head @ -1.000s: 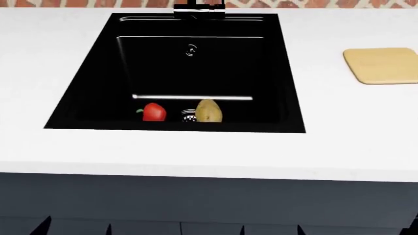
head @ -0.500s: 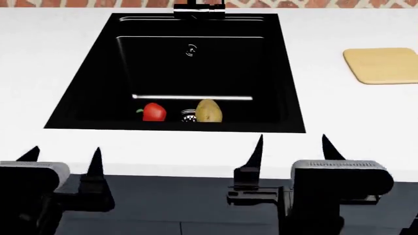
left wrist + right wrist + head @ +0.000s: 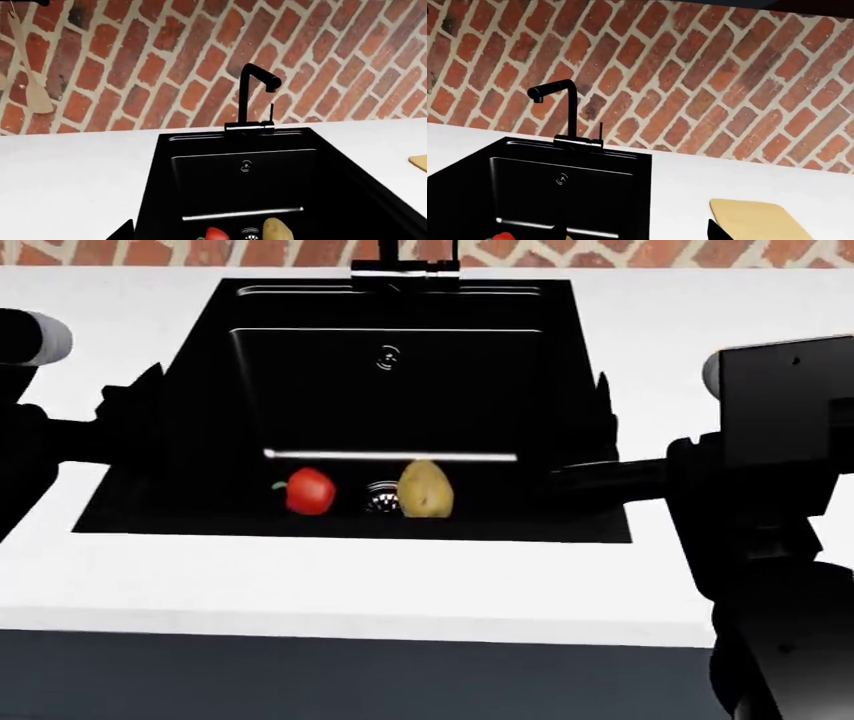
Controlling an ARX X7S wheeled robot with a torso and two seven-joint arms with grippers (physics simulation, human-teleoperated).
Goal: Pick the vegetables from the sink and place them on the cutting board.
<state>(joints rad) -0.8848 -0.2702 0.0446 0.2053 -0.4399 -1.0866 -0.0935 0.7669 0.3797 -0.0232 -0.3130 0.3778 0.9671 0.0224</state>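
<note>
Black and rectangular, the sink basin (image 3: 174, 470) was sunk into the white countertop (image 3: 334, 580), with one tall angular black faucet (image 3: 257, 100) at its far rim against the red brick wall (image 3: 707, 75). Two vegetables lay on the basin floor near its front wall: one glossy red bell pepper (image 3: 310, 490) and one oval tan speckled potato (image 3: 426, 488). One round metal drain (image 3: 383, 499) sat between them, just beside the potato.

My left gripper (image 3: 134, 390) hung over the sink's left rim and my right gripper (image 3: 603, 415) over its right rim; both read as dark shapes against the black basin, so I could not tell how far either was spread, and neither was seen to hold anything. Both stood well apart from the vegetables.

One light tan wooden cutting board with rounded corners (image 3: 757, 220) lay on the counter to the right of the sink; in the head view my right arm (image 3: 774, 490) covered it. One pale wooden spatula (image 3: 30, 75) hung on the brick wall.
</note>
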